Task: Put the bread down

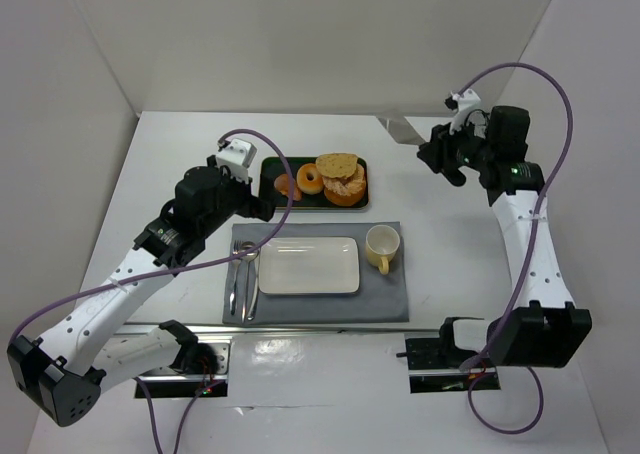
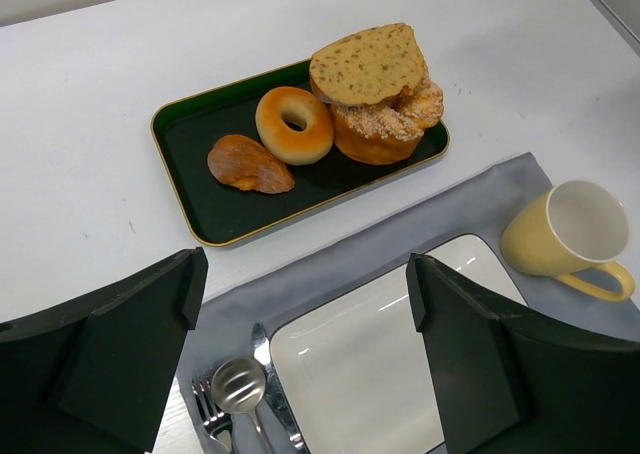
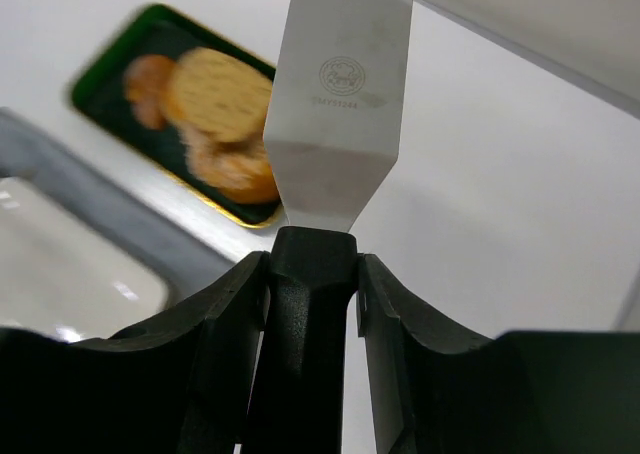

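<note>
Locate the bread (image 2: 250, 164) at the 9 o'clock end of the green tray (image 2: 200, 206), lying flat on the tray floor. The donut (image 2: 294, 124) lies just beside it at its 3 o'clock. The stacked loaf slices (image 2: 375, 89) occupy the tray's 3 o'clock end.

The tray sits at 12 o'clock of the white plate (image 1: 308, 265), which rests on the grey placemat (image 1: 385, 299). The cup (image 1: 382, 247) stands at the plate's 3 o'clock and the cutlery (image 1: 241, 274) lies at its 9 o'clock.

Check the left gripper (image 2: 305, 269). Its jaws stand wide apart and hold nothing, on the tray's 9 o'clock side.

Check the right gripper (image 3: 312, 264). Its jaws are clamped on the black handle of the spatula (image 3: 340, 104), well apart from the tray at its 3 o'clock. In the top view the blade points toward 10 o'clock.
</note>
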### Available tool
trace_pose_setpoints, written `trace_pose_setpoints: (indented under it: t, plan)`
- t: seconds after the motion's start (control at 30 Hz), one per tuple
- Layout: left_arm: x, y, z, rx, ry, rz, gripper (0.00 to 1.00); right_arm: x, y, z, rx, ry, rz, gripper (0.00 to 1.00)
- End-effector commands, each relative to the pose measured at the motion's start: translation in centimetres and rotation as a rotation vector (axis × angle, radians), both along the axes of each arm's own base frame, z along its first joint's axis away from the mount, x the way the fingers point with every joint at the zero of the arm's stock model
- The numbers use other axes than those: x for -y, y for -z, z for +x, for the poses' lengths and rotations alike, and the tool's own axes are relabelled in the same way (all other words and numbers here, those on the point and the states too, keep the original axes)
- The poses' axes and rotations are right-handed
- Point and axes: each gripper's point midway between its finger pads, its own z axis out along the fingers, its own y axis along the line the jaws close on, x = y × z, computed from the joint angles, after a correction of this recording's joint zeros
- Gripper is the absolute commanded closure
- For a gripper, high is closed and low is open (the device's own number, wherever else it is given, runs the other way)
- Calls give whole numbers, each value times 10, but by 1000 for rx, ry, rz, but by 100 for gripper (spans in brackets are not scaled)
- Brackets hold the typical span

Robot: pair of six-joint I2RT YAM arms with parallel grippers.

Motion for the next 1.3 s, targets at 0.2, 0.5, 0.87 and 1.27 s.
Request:
trace_pose_setpoints:
  t: [0.2, 0.5, 0.87, 1.27]
  plan:
    - [-15, -21, 3, 85, -77, -9, 0, -112, -36, -40, -145, -545, 292, 100]
    - [-53, -42, 0, 165, -272, -52, 0, -184, -14, -46, -316, -767, 381, 100]
    - [-63, -46, -3, 186, -315, -69, 0, -267, 29, -37, -384, -740, 323, 100]
    - [-63, -46, -3, 186, -315, -69, 0, -302, 90, -25, -424, -600, 290, 100]
